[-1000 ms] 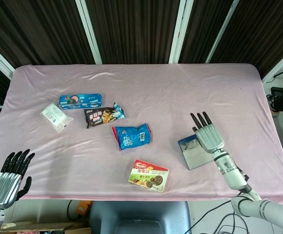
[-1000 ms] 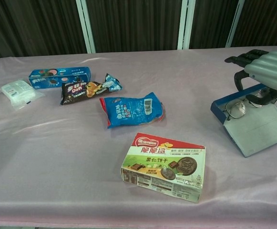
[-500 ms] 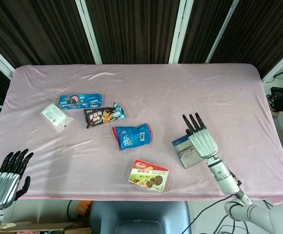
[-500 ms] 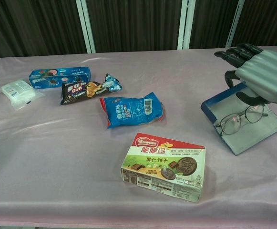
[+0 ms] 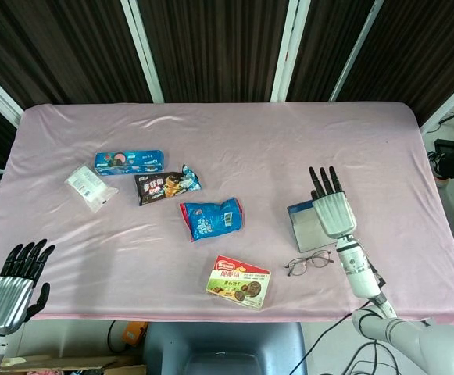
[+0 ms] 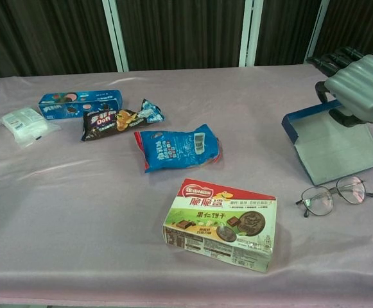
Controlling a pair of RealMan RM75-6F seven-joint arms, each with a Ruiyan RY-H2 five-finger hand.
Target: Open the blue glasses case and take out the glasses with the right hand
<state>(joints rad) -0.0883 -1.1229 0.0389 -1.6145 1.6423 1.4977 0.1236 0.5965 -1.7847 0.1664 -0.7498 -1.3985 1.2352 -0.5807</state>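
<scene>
Now glasses (image 6: 332,196) flat on cloth (image 5: 250,148), long axis left-right, beside open blue case (image 6: 334,146); right hand (image 6: 361,86) above case, grasping its edge, fingers extended.

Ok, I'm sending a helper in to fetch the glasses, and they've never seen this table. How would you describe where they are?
Go to the pink table's near edge, on the robot's right-hand side. The glasses lie on the cloth between the open blue glasses case and the red-and-green biscuit box. They are the only thin wire-framed thing there; everything else is a snack packet or a box.
</scene>
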